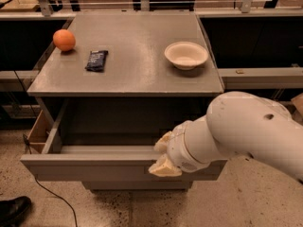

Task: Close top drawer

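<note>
Speckled floor (118,209) lies open before the grey cabinet (137,70), apart from a cable (49,193) and a shoe (12,211) at lower left. Its top drawer (94,167) stands pulled out toward the frame's bottom, long axis left to right. At the front panel's right, the gripper (163,154) seems spread across the rim.

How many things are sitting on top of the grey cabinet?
3: an orange at the back left, a dark packet just right of it, a white bowl on the right. None looks hidden. The gripper is at the open top drawer front.
</note>
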Controlling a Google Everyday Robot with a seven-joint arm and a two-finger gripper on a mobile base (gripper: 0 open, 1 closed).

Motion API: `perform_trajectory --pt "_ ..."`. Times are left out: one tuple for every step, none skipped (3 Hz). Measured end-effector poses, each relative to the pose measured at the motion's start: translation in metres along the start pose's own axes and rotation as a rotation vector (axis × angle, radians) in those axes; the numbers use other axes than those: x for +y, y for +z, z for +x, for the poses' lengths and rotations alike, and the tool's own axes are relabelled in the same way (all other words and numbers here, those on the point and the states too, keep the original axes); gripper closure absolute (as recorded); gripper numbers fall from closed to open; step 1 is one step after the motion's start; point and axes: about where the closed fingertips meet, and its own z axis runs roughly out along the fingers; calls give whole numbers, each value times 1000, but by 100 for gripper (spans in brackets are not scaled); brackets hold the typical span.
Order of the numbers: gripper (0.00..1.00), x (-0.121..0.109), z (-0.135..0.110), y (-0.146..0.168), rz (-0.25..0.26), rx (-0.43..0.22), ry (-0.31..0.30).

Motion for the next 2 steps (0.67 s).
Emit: perform_trajectory --pt "80 30 6 3 -45 21 -4" --pt "100 57 5 30 -80 15 5"
